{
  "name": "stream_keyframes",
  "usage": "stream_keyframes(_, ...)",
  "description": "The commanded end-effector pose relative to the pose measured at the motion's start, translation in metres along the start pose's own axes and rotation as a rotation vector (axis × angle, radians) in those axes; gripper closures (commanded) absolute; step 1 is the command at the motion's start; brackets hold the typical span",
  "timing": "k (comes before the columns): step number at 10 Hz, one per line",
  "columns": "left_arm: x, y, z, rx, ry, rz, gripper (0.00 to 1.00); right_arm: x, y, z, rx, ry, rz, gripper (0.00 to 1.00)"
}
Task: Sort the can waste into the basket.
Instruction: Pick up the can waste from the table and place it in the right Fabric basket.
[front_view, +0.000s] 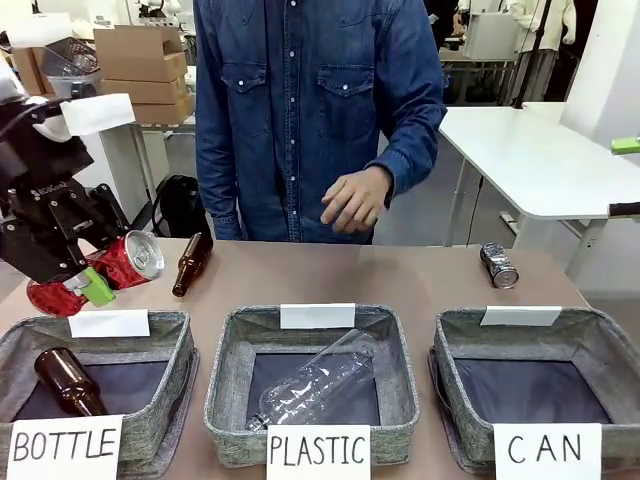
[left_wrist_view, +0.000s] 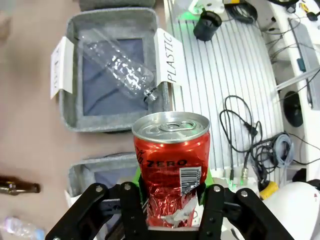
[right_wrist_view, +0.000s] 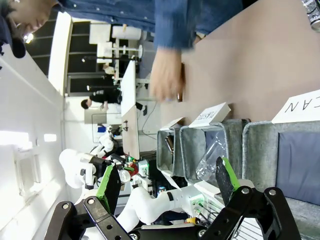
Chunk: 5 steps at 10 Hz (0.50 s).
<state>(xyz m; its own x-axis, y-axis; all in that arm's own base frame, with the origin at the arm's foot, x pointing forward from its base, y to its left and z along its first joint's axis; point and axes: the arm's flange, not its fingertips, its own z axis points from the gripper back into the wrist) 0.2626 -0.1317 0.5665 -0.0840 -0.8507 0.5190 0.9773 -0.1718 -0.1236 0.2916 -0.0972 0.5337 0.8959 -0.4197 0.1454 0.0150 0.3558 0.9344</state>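
Grasps the red can (left_wrist_view: 172, 165) in the left end effector (left_wrist_view: 172, 202), green pads clenched on the dented lower half, lid end jutting free. Holds it tilted and raised off the bench (front_view: 400, 275), about over the far rim of the BOTTLE basket (front_view: 170, 345), well apart from the CAN basket (front_view: 600, 345) at the opposite end of the row. Judged as mid-carry: gripped low, probably so the body drops out cleanly on release; calls for a long crossing past the PLASTIC basket (front_view: 225, 360) before letting go. Leaves the silver can (front_view: 498, 266) on its side on the bench just behind the CAN basket, untouched, likely within the right arm's reach. Has the right end effector (right_wrist_view: 168, 172) released, fingers spread wide with nothing between them, looking along the basket row. Shows the CAN basket bare inside, so neither can sorted yet. Elsewhere: a clear bottle (front_view: 320, 385) slantwise in PLASTIC, a brown bottle (front_view: 68, 382) in BOTTLE, a second brown bottle (front_view: 192, 264) lying on the bench just beside the red can. Above the brown bench's far edge, a person's hand (front_view: 352, 200) held forward, touching nothing. Beyond, white tables (front_view: 540, 160) and stacked cardboard boxes (front_view: 145, 60) in an open workroom.
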Motion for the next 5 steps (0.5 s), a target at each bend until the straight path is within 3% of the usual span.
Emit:
stream_keyframes(1, 0.006, 0.001, -0.003, 0.006, 0.053, 0.054, 0.56, 0.003, 0.001, -0.001, 0.029, -0.007, 0.025, 0.00)
stream_keyframes(3, 0.021, 0.006, -0.009, 0.018, 0.042, 0.043, 0.56, 0.003, 0.001, -0.001, 0.029, -0.007, 0.025, 0.00)
stream_keyframes(4, 0.055, 0.022, -0.020, 0.022, 0.040, 0.008, 0.56, 0.003, 0.001, -0.001, 0.029, -0.007, 0.025, 0.00)
stream_keyframes(5, 0.100, 0.045, -0.037, 0.012, -0.032, 0.006, 0.56, 0.003, 0.001, -0.001, 0.029, -0.007, 0.025, 0.00)
